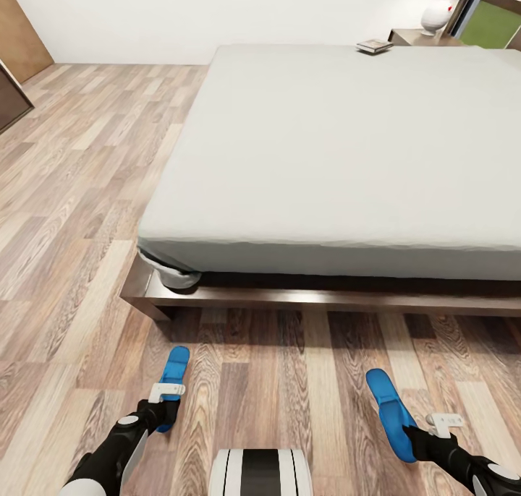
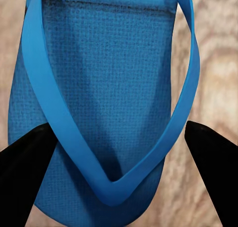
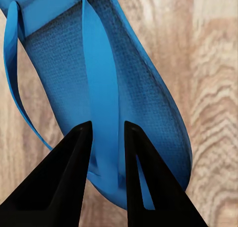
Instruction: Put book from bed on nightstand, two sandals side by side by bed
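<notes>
— While both arms reach down over the wood-plank floor (image 1: 79, 214), what does each one have?

— Left gripper (image 1: 167, 402) sits over one blue sandal, the left sandal (image 1: 174, 374), at about seven o'clock in the head view. In the left wrist view its dark fingers (image 2: 22, 177) are spread wide on either side of the left sandal (image 2: 99, 88), with the V of the strap between them; the jaws are apart and clamp nothing.

— And the right?

— Right gripper (image 1: 427, 429) is at about five o'clock, on the toe end of the right sandal (image 1: 389, 409). The right wrist view shows its two fingers (image 3: 64, 187) drawn close together, pinching one band of the strap of the right sandal (image 3: 114, 98).

— Are the sandals together?

— No, well apart, both lying on the floor just in front of the foot of the bed (image 1: 347, 149), whose dark frame runs across the middle of the view.

— The book?

— The book (image 1: 374, 45) lies flat on the mattress at the far edge, about one o'clock. Just beyond it stands the nightstand (image 1: 420, 37), carrying a white lamp (image 1: 437, 11) with a dark shade.

— Anything else?

— A brown door (image 1: 18, 26) at eleven o'clock, against the white wall.
</notes>
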Robot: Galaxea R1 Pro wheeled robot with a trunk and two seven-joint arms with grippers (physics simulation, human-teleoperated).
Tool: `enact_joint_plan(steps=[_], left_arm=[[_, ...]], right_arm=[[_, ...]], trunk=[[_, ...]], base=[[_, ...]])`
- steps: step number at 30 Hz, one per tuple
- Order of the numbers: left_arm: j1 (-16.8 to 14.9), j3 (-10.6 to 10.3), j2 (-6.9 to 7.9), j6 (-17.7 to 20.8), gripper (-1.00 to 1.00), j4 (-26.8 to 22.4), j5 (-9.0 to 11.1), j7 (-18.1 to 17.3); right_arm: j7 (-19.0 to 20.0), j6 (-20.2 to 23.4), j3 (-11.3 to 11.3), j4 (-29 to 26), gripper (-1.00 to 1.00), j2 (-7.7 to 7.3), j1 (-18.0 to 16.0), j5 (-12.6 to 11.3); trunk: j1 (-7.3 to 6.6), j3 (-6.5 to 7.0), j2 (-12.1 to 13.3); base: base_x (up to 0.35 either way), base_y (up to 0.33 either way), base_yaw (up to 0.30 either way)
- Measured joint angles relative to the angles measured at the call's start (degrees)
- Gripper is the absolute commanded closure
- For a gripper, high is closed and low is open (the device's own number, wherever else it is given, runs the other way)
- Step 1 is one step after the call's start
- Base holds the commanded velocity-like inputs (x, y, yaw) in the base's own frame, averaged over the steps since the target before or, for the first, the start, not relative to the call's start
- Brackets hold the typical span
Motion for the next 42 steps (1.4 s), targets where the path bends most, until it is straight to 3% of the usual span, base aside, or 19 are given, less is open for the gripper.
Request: enact_joint_plan(steps=[22, 26, 42], left_arm=[[0.00, -0.08, 0.00, -0.05, 1.00, -0.06, 0.00, 0.00], [0.00, -0.08, -0.01, -0.05, 1.00, -0.06, -0.01, 0.00], [0.00, -0.09, -0.02, -0.62, 1.00, -0.06, 0.00, 0.00]], right_arm=[[-0.03, 0.00, 0.01, 0.00, 1.00, 0.00, 0.00, 0.00], [-0.05, 0.00, 0.02, 0.01, 1.00, 0.00, 0.00, 0.03], [-0.04, 0.01, 0.00, 0.00, 1.00, 0.00, 0.01, 0.00]], trunk=[[0.05, -0.44, -0.03], [0.16, -1.32, -0.08], [0.23, -1.99, -0.12]], base=[[0.042, 0.000, 0.000], [0.000, 0.000, 0.000], [0.000, 0.000, 0.000]])
